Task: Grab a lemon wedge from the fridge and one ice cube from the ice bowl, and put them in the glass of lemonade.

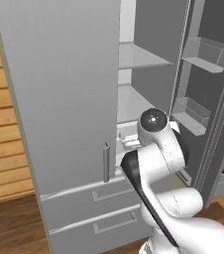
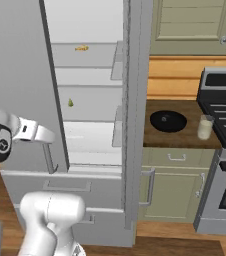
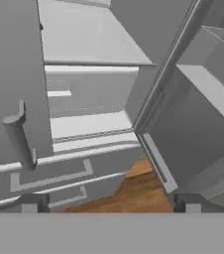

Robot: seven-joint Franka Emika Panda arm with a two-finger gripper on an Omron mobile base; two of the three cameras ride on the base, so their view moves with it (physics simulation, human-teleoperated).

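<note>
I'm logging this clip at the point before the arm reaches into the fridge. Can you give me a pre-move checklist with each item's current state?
1. Right door of the fridge swung open, shelves exposed: ok.
2. Lemon wedge located, on the middle shelf: ok.
3. Gripper open and holding nothing, fingertips spread wide in the hand view: ok.
4. Hand aimed at the wedge: not ok; the hand view faces the lower shelves, the drawers and the floor, with no wedge in it.
5. Glass of lemonade upright on the counter beside the ice bowl: ok.
6. Ice cube in the bowl: cannot tell, too small to make out.
</note>
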